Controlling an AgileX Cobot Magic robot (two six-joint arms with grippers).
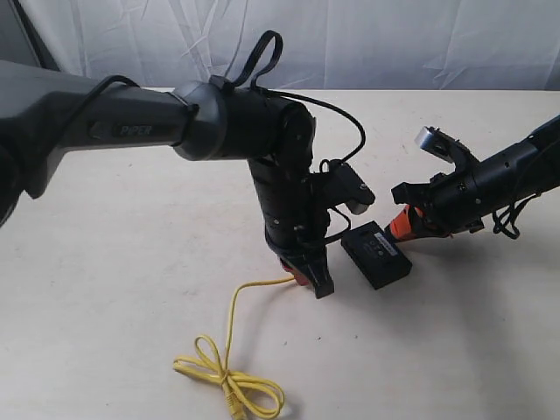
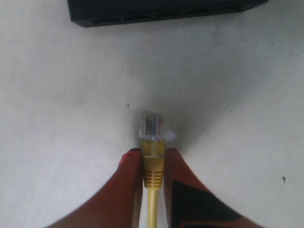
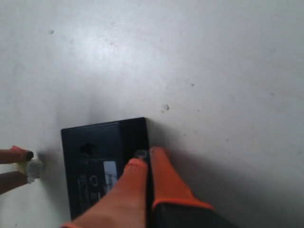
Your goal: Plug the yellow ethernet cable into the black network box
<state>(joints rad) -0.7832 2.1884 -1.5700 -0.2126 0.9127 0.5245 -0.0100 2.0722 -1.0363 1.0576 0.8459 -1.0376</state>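
The yellow ethernet cable (image 1: 229,350) lies in a loose looped knot near the table's front, and one end rises to my left gripper (image 1: 313,282). In the left wrist view that gripper (image 2: 153,152) is shut on the cable's yellow boot, with the clear plug (image 2: 153,126) sticking out past the fingertips toward the black network box (image 2: 156,9), a short gap away. The flat box (image 1: 376,254) has a white label on top. My right gripper (image 3: 148,159) is shut, its orange fingertips resting against the box (image 3: 95,161) on the side away from the plug.
A pale tabletop (image 1: 131,262) spreads around everything. Black arm cables (image 1: 341,122) loop above the left wrist. A white cloth backdrop (image 1: 394,44) hangs behind the table's far edge.
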